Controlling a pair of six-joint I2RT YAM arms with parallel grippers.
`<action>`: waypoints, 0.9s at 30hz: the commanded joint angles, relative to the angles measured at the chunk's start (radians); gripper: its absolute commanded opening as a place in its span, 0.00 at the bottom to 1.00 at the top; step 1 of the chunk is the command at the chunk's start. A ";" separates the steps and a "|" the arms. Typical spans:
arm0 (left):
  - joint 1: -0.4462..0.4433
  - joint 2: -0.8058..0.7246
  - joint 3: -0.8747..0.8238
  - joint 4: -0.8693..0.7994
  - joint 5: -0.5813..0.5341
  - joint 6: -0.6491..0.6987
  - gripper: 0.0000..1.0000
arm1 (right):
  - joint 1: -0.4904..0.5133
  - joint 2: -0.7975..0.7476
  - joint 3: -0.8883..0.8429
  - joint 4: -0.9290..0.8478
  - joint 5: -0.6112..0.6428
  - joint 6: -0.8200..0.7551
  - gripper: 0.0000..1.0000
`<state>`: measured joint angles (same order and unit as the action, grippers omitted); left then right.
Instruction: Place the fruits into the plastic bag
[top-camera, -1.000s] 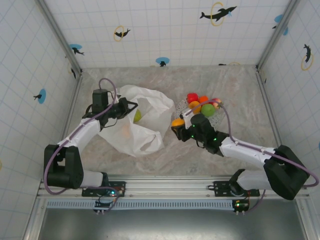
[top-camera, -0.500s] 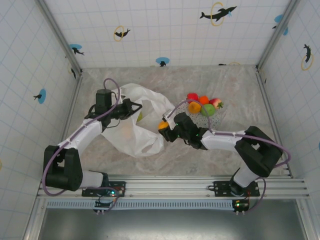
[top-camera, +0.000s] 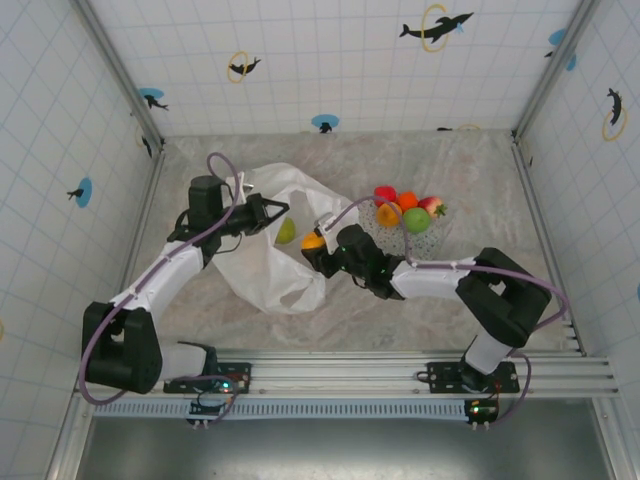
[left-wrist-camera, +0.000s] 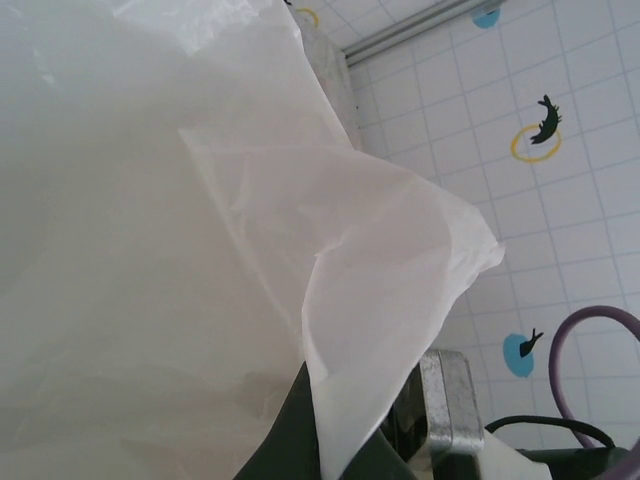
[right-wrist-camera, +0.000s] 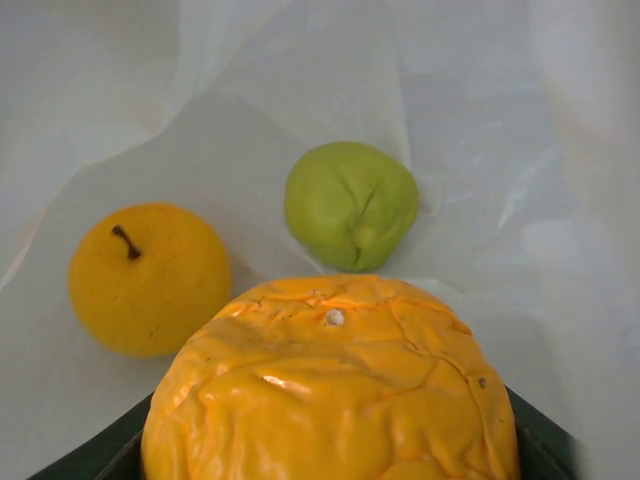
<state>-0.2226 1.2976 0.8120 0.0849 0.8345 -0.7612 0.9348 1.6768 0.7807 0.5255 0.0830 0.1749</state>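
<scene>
The left hand (top-camera: 266, 214) was clamped shut on the rim of the plastic bag (top-camera: 260, 280), holding its mouth up off the bench (top-camera: 470, 170). At that mouth the right hand (top-camera: 312, 247) gripped an orange fruit (right-wrist-camera: 330, 390), poised over a green fruit (right-wrist-camera: 350, 200) and a yellow fruit (right-wrist-camera: 148, 278) lying inside the bag. The remaining fruits (top-camera: 415, 218) sat well apart from the bag, beyond the right hand. The fruit looked light, firm and apt to roll, so a grip across its widest part seemed safest. The bag's film looked thin, limp and slippery, best pinched at the rim.
</scene>
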 joint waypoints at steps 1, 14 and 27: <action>-0.003 -0.007 -0.019 0.024 0.021 -0.010 0.00 | 0.007 0.057 0.042 0.138 0.085 0.063 0.58; -0.001 0.043 -0.014 -0.005 0.003 0.006 0.00 | 0.048 0.330 0.290 0.238 0.358 0.188 0.61; 0.017 0.049 -0.013 -0.019 -0.005 0.017 0.00 | 0.007 0.525 0.478 0.353 0.451 0.296 0.62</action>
<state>-0.2169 1.3376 0.8024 0.0753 0.8261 -0.7601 0.9524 2.1654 1.2129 0.7971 0.4717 0.4168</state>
